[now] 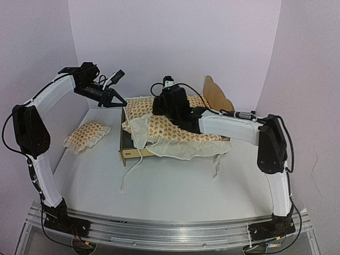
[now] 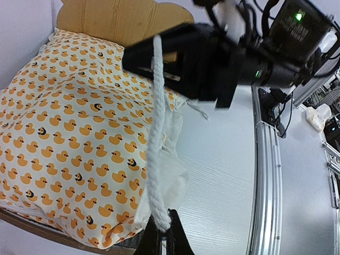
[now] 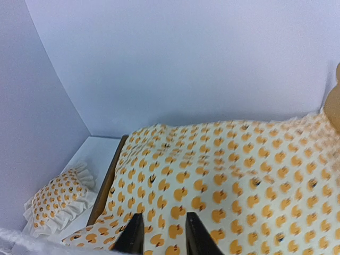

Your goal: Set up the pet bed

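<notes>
White table (image 1: pixel 175 186) takes up most of the floor of the scene, with pale walls around it. The pet bed (image 1: pixel 133 154) sits in the middle of the table, toward the back. It is made of light wood. Its tall curvy headboard (image 1: pixel 213 91) is on the right end and its low footboard is on the left end.

Inside the bed lies a big cream mattress cushion (image 1: pixel 175 130) covered in little orange ducks. It fills the frame, and its near edge flops over the front side and rests on the table.

A small frilly pillow (image 1: pixel 86 136) with the same ducks lies on the table to the left of the bed. It is not in the bed and does not touch it.

The left gripper (image 2: pixel 162 234) is up by the footboard end. Its fingers are pressed together and pinch a white tie cord (image 2: pixel 154 154). The cord runs from the fingertips across the edge of the cushion toward the other arm. Where its far end goes is hard to see.

The right gripper (image 3: pixel 164 218) hangs over the middle of the cushion. Its fingers are spread apart, and the duck cloth shows in the gap between them.

Another loose white tie (image 1: pixel 130 170) trails from the cushion onto the table in front of the bed.
</notes>
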You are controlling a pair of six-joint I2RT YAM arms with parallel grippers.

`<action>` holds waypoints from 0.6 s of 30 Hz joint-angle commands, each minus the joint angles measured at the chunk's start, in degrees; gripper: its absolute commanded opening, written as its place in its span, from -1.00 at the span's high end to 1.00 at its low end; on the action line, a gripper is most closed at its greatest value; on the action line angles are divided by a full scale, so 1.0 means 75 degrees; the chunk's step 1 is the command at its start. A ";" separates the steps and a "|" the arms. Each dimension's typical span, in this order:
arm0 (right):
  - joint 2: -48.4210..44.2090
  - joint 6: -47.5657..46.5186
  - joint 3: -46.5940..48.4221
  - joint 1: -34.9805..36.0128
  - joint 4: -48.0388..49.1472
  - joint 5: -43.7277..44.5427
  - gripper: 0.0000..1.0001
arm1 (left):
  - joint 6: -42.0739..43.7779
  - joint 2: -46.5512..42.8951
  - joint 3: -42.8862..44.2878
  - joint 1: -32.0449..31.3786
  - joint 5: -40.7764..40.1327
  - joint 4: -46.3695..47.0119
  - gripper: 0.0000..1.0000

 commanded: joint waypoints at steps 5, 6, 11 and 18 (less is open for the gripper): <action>-0.1196 -0.0195 -0.0448 -0.0146 0.0260 -0.1856 1.00 | -0.0039 -0.0321 0.0073 0.0041 -0.0008 0.0195 1.00; -0.1260 -0.0112 -0.0540 -0.0145 0.0197 -0.1931 0.98 | -0.0043 -0.0341 0.0046 0.0038 -0.0092 0.0223 1.00; -0.1815 -0.0063 -0.1145 -0.0149 -0.0088 -0.2254 1.00 | 0.0174 -0.0398 -0.0268 0.0034 -0.0443 0.0274 1.00; -0.2066 0.0262 -0.1087 -0.0151 -0.0752 -0.3830 1.00 | 0.1858 -0.0253 -0.1262 -0.0131 -0.1972 0.0240 -0.33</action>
